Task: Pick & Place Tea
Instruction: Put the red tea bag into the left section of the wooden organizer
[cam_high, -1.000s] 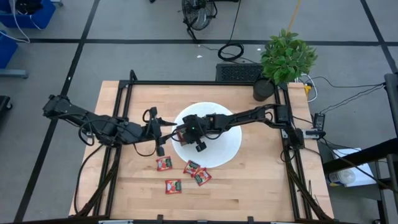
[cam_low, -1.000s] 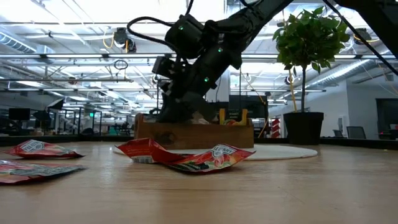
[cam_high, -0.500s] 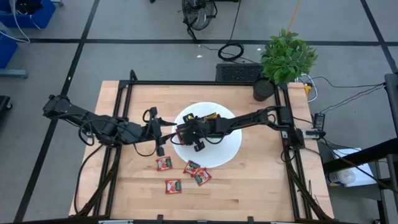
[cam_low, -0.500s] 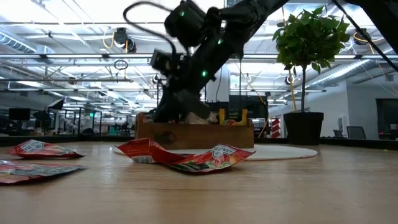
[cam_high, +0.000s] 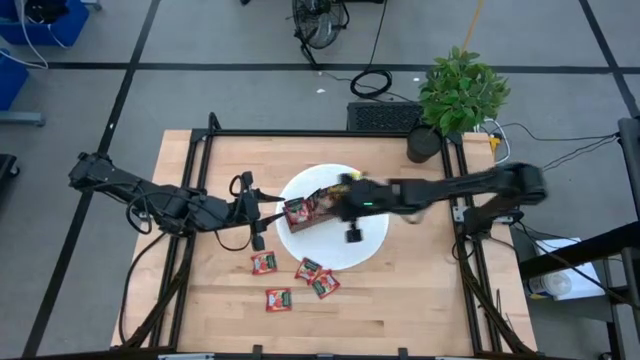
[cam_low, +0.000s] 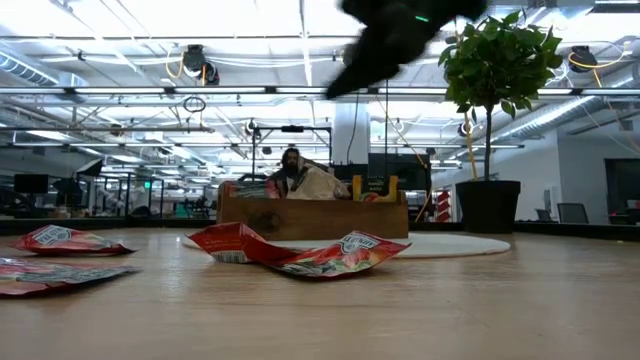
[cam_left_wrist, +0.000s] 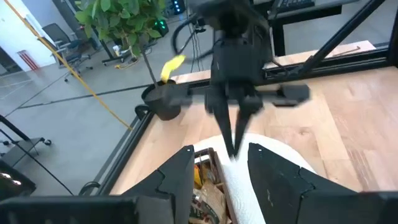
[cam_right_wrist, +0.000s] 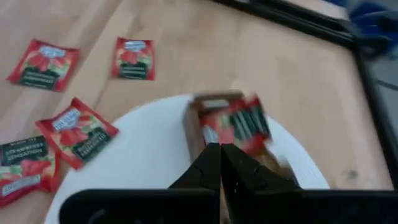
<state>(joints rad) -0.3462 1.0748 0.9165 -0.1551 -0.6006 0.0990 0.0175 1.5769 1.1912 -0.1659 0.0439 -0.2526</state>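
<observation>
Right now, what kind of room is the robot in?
Probably a big robot lab or workshop. The low view shows a wide open hall with pipes and lights along the ceiling. Cables trail over the grey floor beside the wooden table, and a potted plant stands at one corner.

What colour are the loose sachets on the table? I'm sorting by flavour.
Red sachets with pale labels, clearest in the right wrist view.

The red tea sachets (cam_right_wrist: 78, 132) lying on the table beside the white plate (cam_right_wrist: 134, 158) are showing white label strips and dark bands of small print, and on one of them that lettering is reading clearly enough to make out the word "strawberry".
</observation>
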